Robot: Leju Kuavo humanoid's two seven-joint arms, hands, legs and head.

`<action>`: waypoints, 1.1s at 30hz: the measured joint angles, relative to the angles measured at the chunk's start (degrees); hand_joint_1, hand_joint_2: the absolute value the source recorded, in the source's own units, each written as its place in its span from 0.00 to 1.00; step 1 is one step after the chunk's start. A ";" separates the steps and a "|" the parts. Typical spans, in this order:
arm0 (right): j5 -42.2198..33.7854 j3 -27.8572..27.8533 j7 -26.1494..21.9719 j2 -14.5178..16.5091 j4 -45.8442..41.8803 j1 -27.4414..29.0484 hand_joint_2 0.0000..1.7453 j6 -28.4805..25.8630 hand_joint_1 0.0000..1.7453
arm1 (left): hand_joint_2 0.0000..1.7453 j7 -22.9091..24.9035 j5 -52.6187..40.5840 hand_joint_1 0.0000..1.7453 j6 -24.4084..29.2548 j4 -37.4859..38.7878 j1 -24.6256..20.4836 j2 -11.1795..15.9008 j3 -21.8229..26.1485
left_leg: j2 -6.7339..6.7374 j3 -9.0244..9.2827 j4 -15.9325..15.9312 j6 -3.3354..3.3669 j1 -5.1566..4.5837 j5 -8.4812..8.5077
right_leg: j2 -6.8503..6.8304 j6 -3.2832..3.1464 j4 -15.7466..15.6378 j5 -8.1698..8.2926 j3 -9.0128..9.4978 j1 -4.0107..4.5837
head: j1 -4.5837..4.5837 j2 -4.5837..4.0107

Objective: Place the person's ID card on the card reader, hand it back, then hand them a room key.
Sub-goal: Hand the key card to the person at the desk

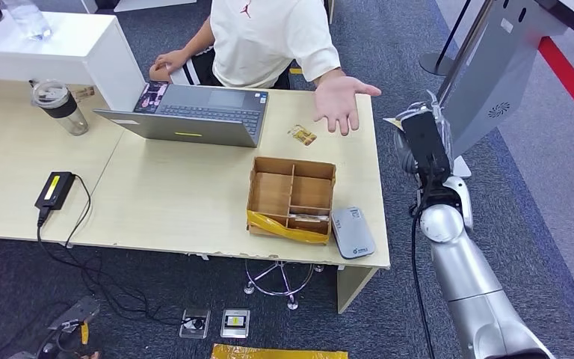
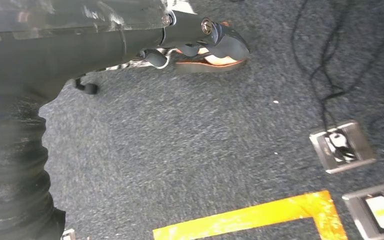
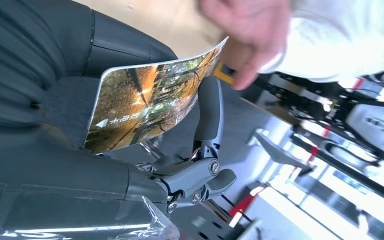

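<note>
The card (image 3: 150,102), a glossy one printed with an autumn-tree picture, is gripped in the right hand (image 3: 180,135); in the right wrist view it lies between the thick grey thumb and a dark finger (image 3: 209,112), its free end bowed slightly toward the person's hand (image 3: 245,35). Whether it is the ID card or the room key cannot be told. In the head view the right hand (image 1: 418,138) is raised just off the right edge of the bench (image 1: 172,194), near its far right corner, and the person's hand (image 1: 341,101) waits palm-up over that corner, close but not touching the card.

The step in hand appears to be a handover. To do it well, the card's free end should be carried over the open palm, kept flat and low, and the fingers loosened only once the person has pinched it; letting go early would likely drop it to the floor beside the bench.

The grey card reader (image 1: 352,232) lies at the near right corner of the bench, just beside a divided cardboard box (image 1: 291,198). A small card (image 1: 302,135) lies on the bench between the box and the waiting palm. A laptop (image 1: 194,114) stands toward the far edge.

The left hand (image 2: 200,42) hangs over the carpet with fingers curled in, holding nothing.
</note>
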 joint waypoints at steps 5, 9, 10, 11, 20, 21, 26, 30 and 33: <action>3.41 0.70 -3.41 1.98 2.54 -4.43 1.00 -0.39 1.00 | 1.00 0.04 -1.44 0.00 -0.61 -0.15 -1.44 -0.79 -0.02 | 0.01 -0.01 0.00 -0.01 0.01 0.00 | 0.02 -0.01 0.02 0.01 0.00 0.01 | 0.00 0.00; 6.73 2.85 -4.70 4.33 8.97 -8.91 1.00 -0.70 1.00 | 1.00 0.29 -2.41 0.00 -0.91 -0.33 -2.58 -1.28 -0.02 | 0.02 -0.02 0.00 -0.02 0.02 0.01 | 0.04 -0.01 0.03 0.01 0.00 0.03 | 0.00 0.00; 7.78 3.45 -4.85 4.95 10.85 -9.98 1.00 -0.85 1.00 | 1.00 0.45 -2.60 0.00 -0.93 -0.40 -2.88 -1.38 -0.02 | 0.02 -0.02 0.00 -0.02 0.03 0.01 | 0.03 -0.01 0.03 0.01 0.00 0.04 | 0.01 0.00; 8.84 4.06 -4.85 5.57 12.67 -10.91 1.00 -0.98 1.00 | 1.00 0.61 -2.73 0.00 -0.93 -0.44 -3.14 -1.48 -0.02 | 0.01 -0.02 0.00 -0.02 0.03 0.02 | 0.02 -0.01 0.03 0.01 0.00 0.04 | 0.01 0.00; 16.00 8.92 -1.91 9.74 26.27 -16.02 1.00 -1.32 1.00 | 1.00 1.11 -2.61 0.00 -0.84 -0.45 -3.33 -1.44 -0.02 | 0.00 -0.03 0.00 -0.02 0.03 0.01 | 0.01 -0.02 0.02 0.00 0.00 0.04 | 0.01 0.00; 16.45 9.29 -1.62 9.99 27.36 -16.28 1.00 -1.36 0.77 | 1.00 1.11 -2.51 0.00 -0.84 -0.45 -3.19 -1.38 -0.02 | 0.00 -0.03 0.00 -0.02 0.03 0.01 | 0.00 -0.02 0.02 0.00 0.00 0.04 | 0.01 0.00; 18.08 10.54 -0.41 10.47 30.74 -16.59 1.00 -2.22 0.00 | 1.00 1.11 -2.34 0.00 -0.82 -0.45 -2.23 -0.99 -0.02 | -0.05 -0.04 0.00 -0.02 0.03 0.02 | -0.06 -0.01 0.02 0.00 0.00 0.04 | 0.01 0.00; 18.21 10.88 -0.15 10.48 32.52 -16.64 1.00 -3.21 0.00 | 1.00 1.13 -2.08 0.00 -0.79 -0.44 -1.73 -0.72 0.01 | -0.05 -0.04 0.00 -0.02 0.03 0.02 | -0.03 -0.01 0.02 0.00 0.00 0.04 | 0.01 0.00; 17.02 10.92 -0.40 10.45 33.10 -16.71 1.00 -4.15 0.00 | 1.00 1.13 -1.92 0.00 -0.77 -0.43 -1.47 -0.51 0.02 | -0.04 -0.03 0.00 -0.02 0.03 0.02 | -0.02 -0.01 0.02 0.00 -0.01 0.04 | 0.01 0.00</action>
